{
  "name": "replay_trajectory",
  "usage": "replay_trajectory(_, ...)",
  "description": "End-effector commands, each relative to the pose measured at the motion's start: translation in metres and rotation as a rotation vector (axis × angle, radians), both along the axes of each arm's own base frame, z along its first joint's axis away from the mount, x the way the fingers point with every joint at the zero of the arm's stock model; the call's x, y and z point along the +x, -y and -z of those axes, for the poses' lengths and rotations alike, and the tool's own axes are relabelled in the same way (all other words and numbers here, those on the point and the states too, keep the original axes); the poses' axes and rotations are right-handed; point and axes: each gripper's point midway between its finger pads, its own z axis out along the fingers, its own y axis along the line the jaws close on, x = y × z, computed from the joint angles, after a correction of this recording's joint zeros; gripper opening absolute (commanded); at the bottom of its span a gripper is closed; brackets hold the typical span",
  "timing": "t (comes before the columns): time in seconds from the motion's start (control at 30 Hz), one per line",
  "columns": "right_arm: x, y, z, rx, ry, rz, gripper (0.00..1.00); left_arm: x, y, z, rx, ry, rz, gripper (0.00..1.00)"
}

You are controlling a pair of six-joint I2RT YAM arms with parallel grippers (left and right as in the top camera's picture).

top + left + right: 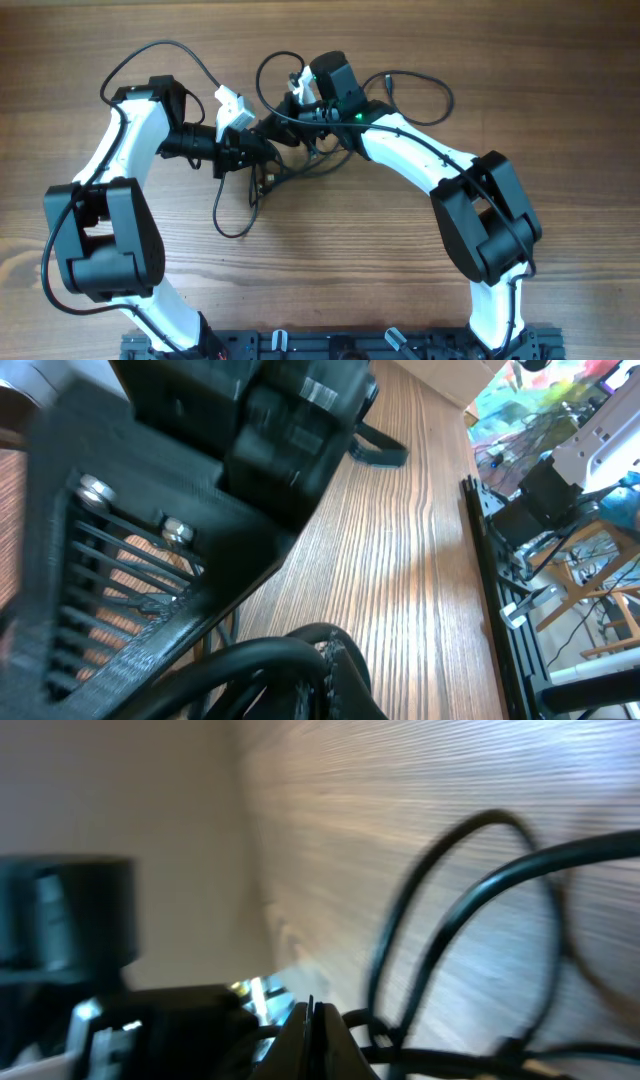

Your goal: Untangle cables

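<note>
The cables (290, 160) are thin black cords tangled at mid-table between the two wrists. One loop (235, 215) trails toward me and others curl off at the back. My left gripper (262, 140) reaches into the tangle from the left. In the left wrist view it (330, 670) is shut, with a black cord (250, 655) curving round its fingertip. My right gripper (297, 112) comes in from the back right. In the right wrist view its fingers (310, 1020) are pressed flat together, a cord (365, 1025) runs into their side, and further loops (450, 910) arch over the wood behind.
The right arm's black wrist body (200, 470) sits very close in front of my left camera. A black rail (330, 345) runs along the table's near edge. Both arm bases stand at the front corners, and a thicker arm wire (150, 55) loops above the left arm.
</note>
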Motion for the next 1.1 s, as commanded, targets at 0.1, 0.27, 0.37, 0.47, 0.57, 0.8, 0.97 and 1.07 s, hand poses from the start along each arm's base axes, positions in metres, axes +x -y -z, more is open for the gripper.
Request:
replay_trajectory(0.1, 0.028, 0.044, 0.039, -0.287, 0.109, 0.139, 0.04, 0.007, -0.005, -0.006, -0.037, -0.002, -0.042, 0.04)
replay_trajectory(0.27, 0.027, 0.065, 0.057, -0.402, 0.109, 0.147, 0.05, 0.017, -0.017, -0.009, -0.057, -0.040, -0.117, 0.04)
replay_trajectory(0.37, 0.018, 0.053, 0.049, -0.330, 0.101, 0.082, 0.39, 0.019, -0.019, -0.009, -0.056, -0.037, -0.125, 0.04)
replay_trajectory(0.47, 0.018, 0.055, 0.049, -0.329, 0.094, 0.079, 0.44, 0.026, -0.026, -0.008, -0.056, -0.058, -0.166, 0.04)
replay_trajectory(0.57, 0.020, 0.064, 0.055, -0.370, 0.122, 0.072, 0.46, 0.042, -0.037, -0.008, -0.066, -0.131, -0.260, 0.04)
replay_trajectory(0.8, 0.017, 0.078, 0.066, -0.457, 0.153, 0.036, 0.42, 0.063, -0.046, -0.009, -0.090, -0.260, -0.385, 0.04)
replay_trajectory(0.97, 0.016, 0.091, 0.075, -0.528, 0.158, 0.035, 0.33, 0.063, -0.046, -0.010, -0.091, -0.264, -0.387, 0.04)
replay_trajectory(1.07, 0.014, 0.088, 0.073, -0.517, 0.179, 0.001, 0.30, 0.063, -0.043, -0.010, -0.093, -0.278, -0.387, 0.04)
